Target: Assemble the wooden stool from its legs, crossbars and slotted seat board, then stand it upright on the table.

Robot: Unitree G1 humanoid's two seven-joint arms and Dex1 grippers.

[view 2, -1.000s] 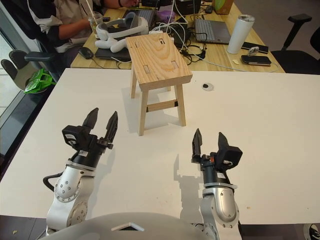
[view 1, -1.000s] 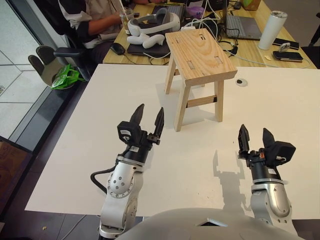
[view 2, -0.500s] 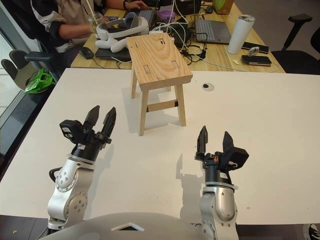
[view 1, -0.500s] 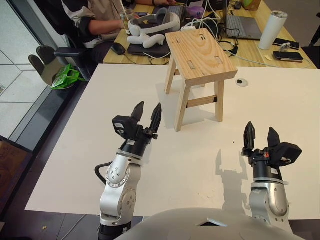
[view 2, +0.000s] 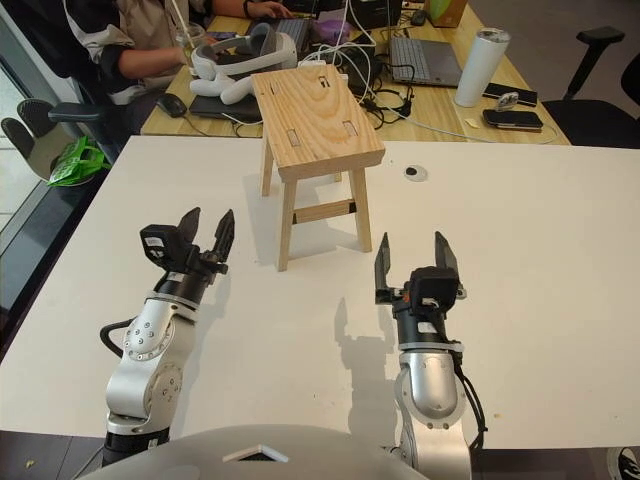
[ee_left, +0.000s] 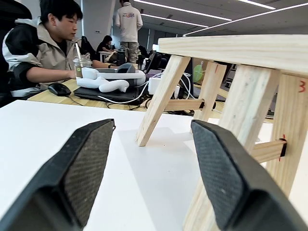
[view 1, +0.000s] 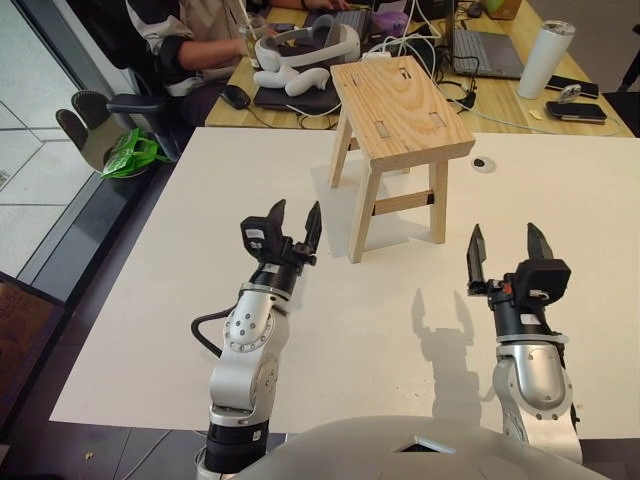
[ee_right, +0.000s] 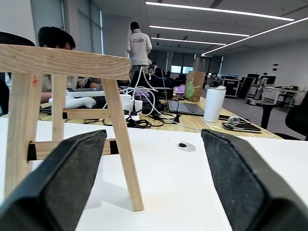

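Your pale, square-legged wooden stool (view 1: 402,108) stands upright on the white counter (view 1: 190,210), just beyond your left claw (view 1: 297,209) and right claw (view 1: 503,232), both spread wide and empty.

Bright, even light falls from ceiling strip lamps (ee_right: 211,9). The stool (view 1: 400,110) casts a soft shadow leftward on the white table (view 1: 150,300).

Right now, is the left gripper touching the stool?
Apart. The left eye view shows bare table between the left gripper and the stool.
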